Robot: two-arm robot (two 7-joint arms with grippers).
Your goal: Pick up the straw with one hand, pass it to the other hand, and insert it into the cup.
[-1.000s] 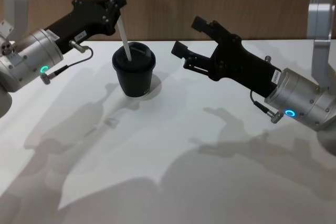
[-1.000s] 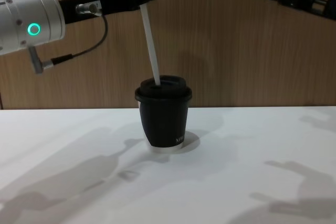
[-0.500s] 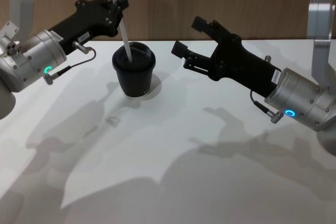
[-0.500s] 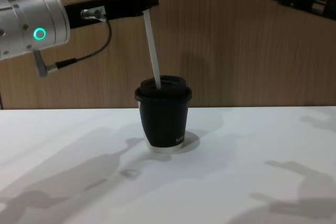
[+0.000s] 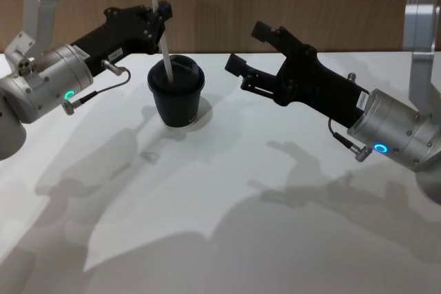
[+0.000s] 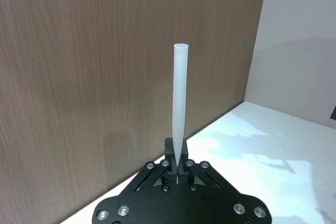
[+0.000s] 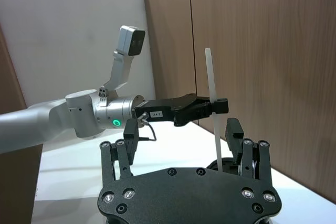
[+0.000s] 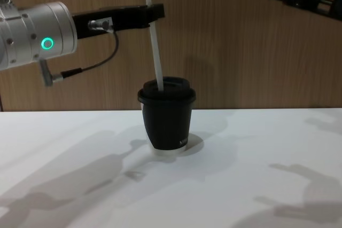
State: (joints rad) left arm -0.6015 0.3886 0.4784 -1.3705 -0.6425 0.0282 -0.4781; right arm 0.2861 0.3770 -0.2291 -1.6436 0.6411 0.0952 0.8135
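The black cup (image 5: 176, 98) (image 8: 166, 124) with a domed lid stands on the white table, left of centre. The white straw (image 5: 159, 25) (image 8: 154, 46) rises nearly upright, its lower end in the lid's opening. My left gripper (image 5: 160, 13) (image 8: 157, 10) is shut on the straw above the cup. In the left wrist view the straw (image 6: 179, 108) sticks up from the closed gripper (image 6: 177, 158). To the right of the cup my right gripper (image 5: 248, 46) (image 7: 181, 132) hovers open with nothing in it, facing the straw (image 7: 212, 93).
The white table (image 5: 227, 225) stretches toward me and carries the arms' shadows. A wooden wall (image 8: 240, 57) stands close behind the cup. A black cable (image 8: 91, 67) hangs under the left wrist.
The left arm has shifted a little to the right and the straw now stands more upright, its lower end staying in the lid. The right arm has not moved.
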